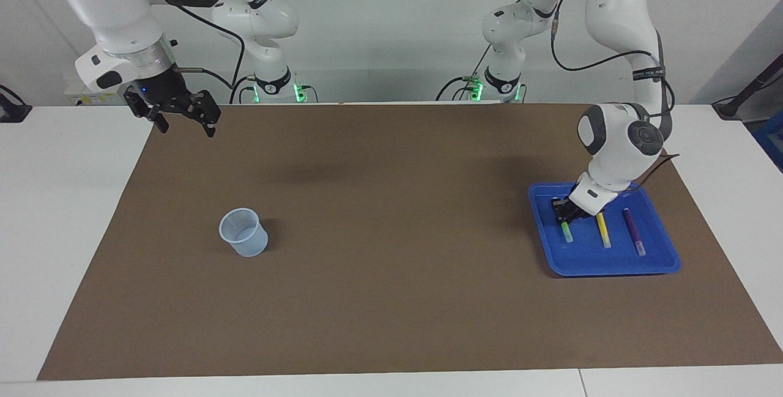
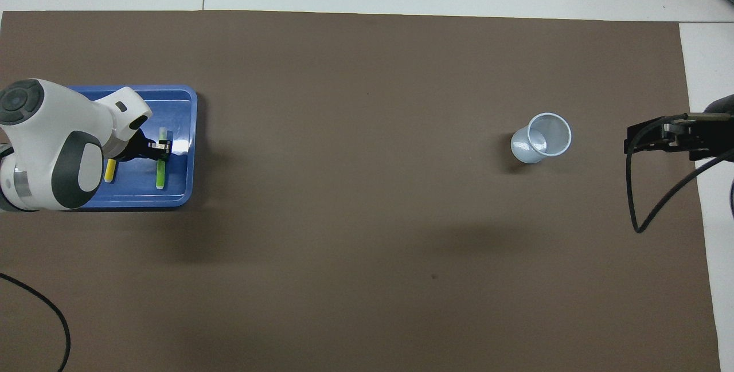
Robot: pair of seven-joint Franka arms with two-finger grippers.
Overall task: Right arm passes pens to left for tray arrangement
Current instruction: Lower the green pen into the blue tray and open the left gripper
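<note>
The blue tray point(image 1: 612, 266) lies at the left arm's end of the table and also shows in the overhead view point(image 2: 179, 195). Three pens lie side by side in it: green point(image 1: 567, 233), yellow point(image 1: 603, 230) and purple point(image 1: 634, 232). In the overhead view the green pen point(image 2: 160, 175) and the yellow pen point(image 2: 109, 170) show, while the purple one is hidden under the arm. My left gripper point(image 1: 561, 212) is down in the tray at the green pen's robot-side half point(image 2: 161, 145). My right gripper point(image 1: 186, 125) is open and empty, held in the air over the brown mat's side edge at its own end point(image 2: 636, 138).
A small translucent pale-blue cup point(image 1: 243, 232) stands upright on the brown mat point(image 1: 391, 232) toward the right arm's end, and it appears empty in the overhead view point(image 2: 542, 138). A black cable point(image 2: 636, 211) hangs from the right arm.
</note>
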